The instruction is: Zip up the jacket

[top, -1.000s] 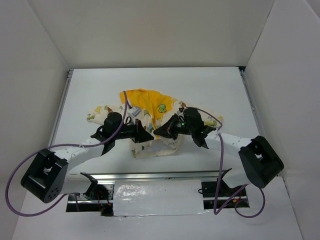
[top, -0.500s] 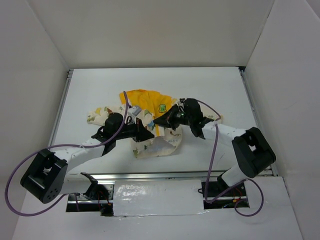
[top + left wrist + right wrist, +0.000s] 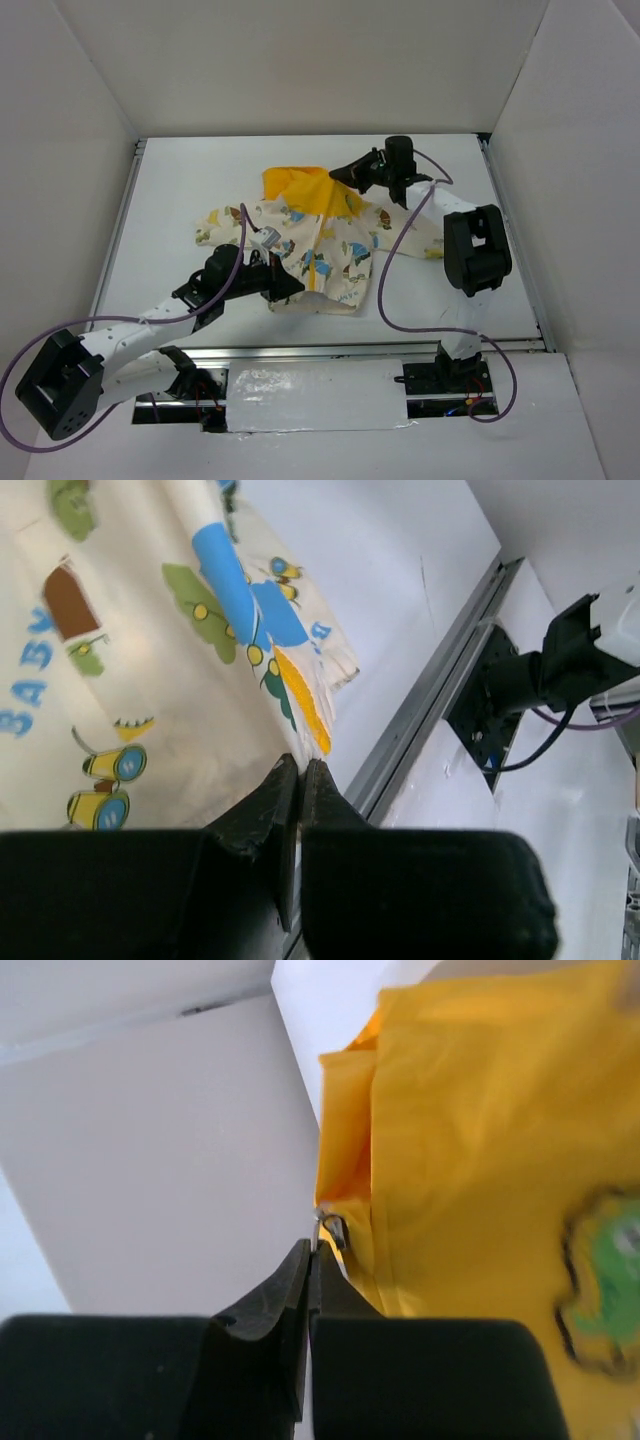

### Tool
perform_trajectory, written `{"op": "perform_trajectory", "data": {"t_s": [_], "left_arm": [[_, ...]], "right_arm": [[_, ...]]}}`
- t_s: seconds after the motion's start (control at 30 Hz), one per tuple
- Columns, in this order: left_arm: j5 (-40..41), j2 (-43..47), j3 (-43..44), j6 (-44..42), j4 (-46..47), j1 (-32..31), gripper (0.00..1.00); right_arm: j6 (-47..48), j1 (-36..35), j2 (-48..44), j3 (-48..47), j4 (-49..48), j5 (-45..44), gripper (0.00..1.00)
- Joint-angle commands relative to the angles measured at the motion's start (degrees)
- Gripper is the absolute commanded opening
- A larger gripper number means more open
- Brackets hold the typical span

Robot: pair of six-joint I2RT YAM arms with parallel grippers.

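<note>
"Top external is showing the jacket (image 3: pixel 320 245) lying stretched across the middle of the desk (image 3: pixel 180 180), with its hem toward the near edge and its yellow-orange hood (image 3: pixel 295 185) toward the far edge. Which step are we watching?"

"Judging by that, the closing pull is nearing its end. The right gripper (image 3: pixel 338 176) is sitting by the collar, close to the far edge. Its wrist view is showing both fingers pressed together on a small metal zipper pull (image 3: pixel 328 1225), just beside the hood's folded seam."

"And the other arm?"

"The left gripper (image 3: pixel 290 292) is acting as the anchor toward the near edge. Its fingers are clamped together with the printed hem (image 3: pixel 318 685) apparently pinched at their tips, so the front is being drawn taut."

"What is the next move calling for?"

"I am guessing a last short draw toward the collar, in line with the zipper, with the hem pinned. After that, both can let go. A sideways tug is risking a snag in the lining."

"How is the material looking?"

"Soft, thin cloth, cream with blue, green and orange cartoon prints, and it is wrinkling lightly. The hood has a green cartoon figure and is matte, folding into loose layers. The pull is a tiny shiny loop, hard and slippery-looking, offering very little to hold."
</note>
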State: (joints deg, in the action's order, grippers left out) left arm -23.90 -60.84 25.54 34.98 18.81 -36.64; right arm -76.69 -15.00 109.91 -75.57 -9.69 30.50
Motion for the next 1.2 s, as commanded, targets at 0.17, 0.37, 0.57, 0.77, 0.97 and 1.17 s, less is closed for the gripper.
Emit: {"op": "perform_trajectory", "data": {"t_s": [0.17,0.37,0.57,0.77,0.97,1.17], "left_arm": [[4.5,6.3,-0.7,1.8,-11.2,-3.6,0.00],[10.5,3.5,2.0,1.3,-11.6,-3.6,0.00],[14.3,-5.0,11.9,-0.1,-12.8,-3.7,0.00],[29.4,-7.0,20.2,5.2,-24.0,-3.7,0.99],[45.6,-7.1,31.0,8.8,-40.6,-3.0,0.99],[45.5,-4.6,40.7,10.6,-51.2,11.2,0.99]], "right_arm": [[5.5,13.5,4.9,-25.0,15.0,-12.6,0.00],[13.4,20.4,2.5,-32.3,21.2,-12.8,0.00],[19.4,20.7,-0.4,-34.4,23.7,-14.4,0.00],[23.6,20.7,-0.3,-37.0,26.3,-12.3,0.84],[29.0,20.8,-1.6,-46.8,36.1,-13.0,1.00],[43.9,17.7,-17.4,-41.0,49.1,-18.5,1.00]]}}
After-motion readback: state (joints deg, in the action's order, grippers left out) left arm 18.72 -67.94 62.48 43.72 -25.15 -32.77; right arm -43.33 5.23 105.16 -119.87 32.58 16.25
